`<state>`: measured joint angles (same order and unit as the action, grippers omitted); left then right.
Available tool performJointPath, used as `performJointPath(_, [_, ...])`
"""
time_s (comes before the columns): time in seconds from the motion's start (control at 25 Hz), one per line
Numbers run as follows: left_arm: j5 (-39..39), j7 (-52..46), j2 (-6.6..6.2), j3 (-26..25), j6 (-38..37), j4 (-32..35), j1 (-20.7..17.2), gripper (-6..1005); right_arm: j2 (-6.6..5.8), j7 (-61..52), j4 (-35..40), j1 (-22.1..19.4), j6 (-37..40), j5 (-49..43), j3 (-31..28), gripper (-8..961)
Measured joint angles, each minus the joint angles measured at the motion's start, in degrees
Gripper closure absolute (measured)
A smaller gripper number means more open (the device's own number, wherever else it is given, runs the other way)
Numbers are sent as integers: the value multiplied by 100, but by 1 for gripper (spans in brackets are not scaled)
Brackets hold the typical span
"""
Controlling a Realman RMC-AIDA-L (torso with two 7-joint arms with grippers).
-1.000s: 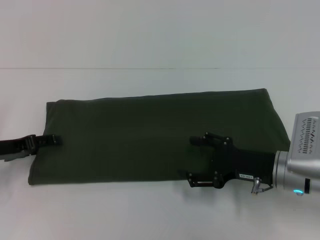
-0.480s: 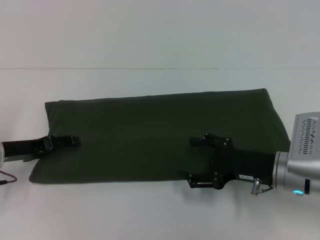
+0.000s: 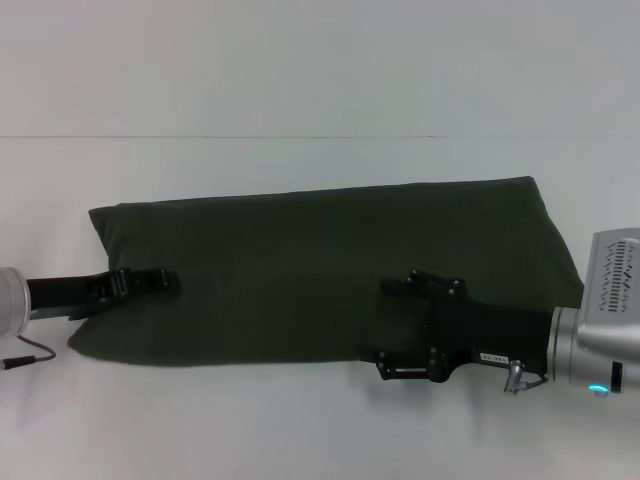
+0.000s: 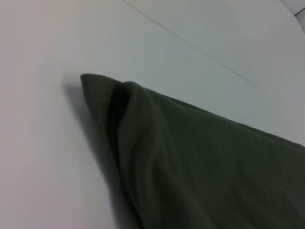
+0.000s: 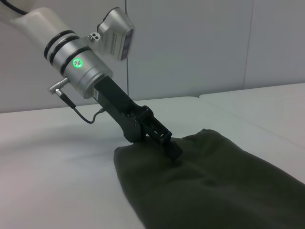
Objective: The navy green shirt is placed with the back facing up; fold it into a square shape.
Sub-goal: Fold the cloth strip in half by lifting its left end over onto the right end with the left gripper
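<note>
The navy green shirt point(image 3: 300, 260) lies on the white table as a long folded band running left to right. My left gripper point(image 3: 165, 280) is open at the shirt's left end, whose edge is raised and pulled inward; the right wrist view shows that same gripper point(image 5: 174, 151) at the cloth point(image 5: 214, 181). The left wrist view shows only the lifted, creased corner of the shirt point(image 4: 200, 162). My right gripper point(image 3: 383, 325) hovers open over the shirt's front edge, right of centre, fingers spread wide above the fabric.
The white table point(image 3: 300, 430) surrounds the shirt, with a seam line across the back point(image 3: 300, 137). A thin cable point(image 3: 25, 350) hangs from the left wrist near the shirt's front left corner.
My left gripper has moved to the right over the shirt's left end, still open; the front left corner has drawn in. The right gripper has stayed in place.
</note>
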<state>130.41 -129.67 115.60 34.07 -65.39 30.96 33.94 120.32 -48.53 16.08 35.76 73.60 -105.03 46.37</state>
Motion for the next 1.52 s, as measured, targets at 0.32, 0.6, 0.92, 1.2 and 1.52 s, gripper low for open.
performJointPath(0.32, [36, -2, -3, 74, -1, 67, -15, 413, 0, 2, 0, -8, 15, 0, -16, 14])
performJointPath(0.6, [39, 30, -6, 73, 3, 69, 13, 570, 0, 2, 0, -8, 15, 0, -24, 14])
performJointPath(0.92, [39, 63, -69, 126, -38, 69, 27, 762, 0, 3, 0, -8, 27, 0, -24, 14])
performJointPath(1.2, [37, 49, -334, 225, -250, 126, -93, 793, 0, 2, 0, -23, 102, 0, -24, 12])
performJointPath(1.52, [320, -149, -667, -109, -757, 608, -291, 795, 0, 4, 0, -26, 145, 7, -31, 14])
